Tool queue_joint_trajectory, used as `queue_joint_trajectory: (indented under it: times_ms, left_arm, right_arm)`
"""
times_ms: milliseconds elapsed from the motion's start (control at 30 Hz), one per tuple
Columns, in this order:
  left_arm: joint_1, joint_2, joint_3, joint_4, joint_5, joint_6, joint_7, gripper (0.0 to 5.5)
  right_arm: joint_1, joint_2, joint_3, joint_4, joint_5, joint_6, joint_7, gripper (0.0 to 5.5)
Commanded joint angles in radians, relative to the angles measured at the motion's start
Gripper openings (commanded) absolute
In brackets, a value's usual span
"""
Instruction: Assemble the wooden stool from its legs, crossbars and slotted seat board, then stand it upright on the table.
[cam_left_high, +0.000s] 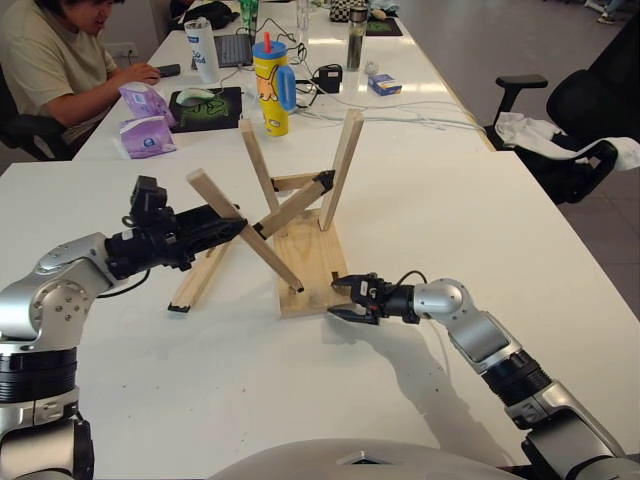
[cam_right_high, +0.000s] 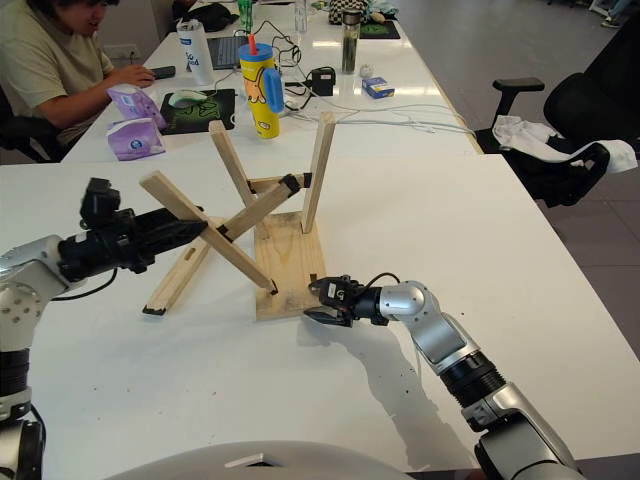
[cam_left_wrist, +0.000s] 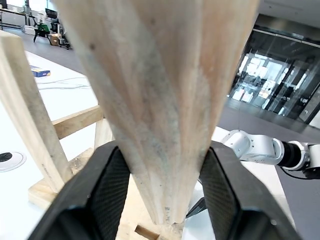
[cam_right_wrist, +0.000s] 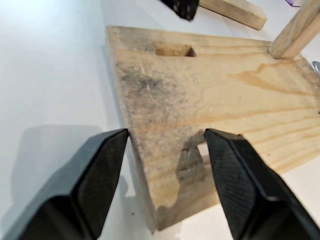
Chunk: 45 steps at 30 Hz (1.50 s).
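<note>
Left gripper (cam_left_high: 222, 230) clamped on slanted leg (cam_left_high: 268, 254), lower end angled at near slot of seat board (cam_left_high: 318, 262), apparently for seating. Right gripper (cam_left_high: 342, 298) half open, jaws astride board's near corner, gripping it, likely bracing against sliding. Board flat on table (cam_left_high: 450, 220); two legs (cam_left_high: 343, 165) upright at far end, joined by crossbar (cam_left_high: 293, 182); spare leg (cam_left_high: 200, 278) lying alongside

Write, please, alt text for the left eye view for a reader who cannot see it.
The left gripper clamps a wooden leg slanting down to the seat board, which lies flat on the white table. Two more legs stand at the board's far end, and the right gripper holds its near corner.
</note>
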Motion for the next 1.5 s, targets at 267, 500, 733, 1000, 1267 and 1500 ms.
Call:
queue_joint_trajectory:
  times_ms: [267, 500, 733, 1000, 1267, 1500]
  left_arm:
    - [-0.103, 0.061, -0.084, 0.111, 0.165, -0.086, -0.140, 2.02]
    - [-0.157, 0.063, -0.210, 0.160, 0.310, -0.173, -0.212, 2.02]
    - [-0.188, 0.089, -0.360, 0.153, 0.458, -0.272, -0.259, 2.02]
    - [-0.050, 0.070, -0.365, 0.162, 0.504, -0.342, -0.159, 2.68]
    - [0.079, 0.143, -0.268, 0.135, 0.559, -0.361, -0.094, 3.90]
    - [0.194, -0.017, -0.071, 0.180, 0.614, -0.310, 0.356, 4.83]
  right_arm:
    - [0.028, -0.004, 0.023, 0.043, -0.031, 0.053, 0.045, 2.85]
    - [0.051, -0.004, 0.035, 0.018, -0.029, 0.077, 0.052, 2.85]
    - [0.064, -0.008, 0.047, 0.003, -0.031, 0.122, 0.059, 2.85]
    - [0.077, 0.025, 0.050, -0.004, -0.040, 0.164, 0.011, 2.85]
    - [0.093, 0.037, 0.052, -0.006, -0.055, 0.164, -0.028, 2.85]
    - [0.073, 0.077, 0.058, 0.055, -0.075, 0.116, -0.065, 2.85]
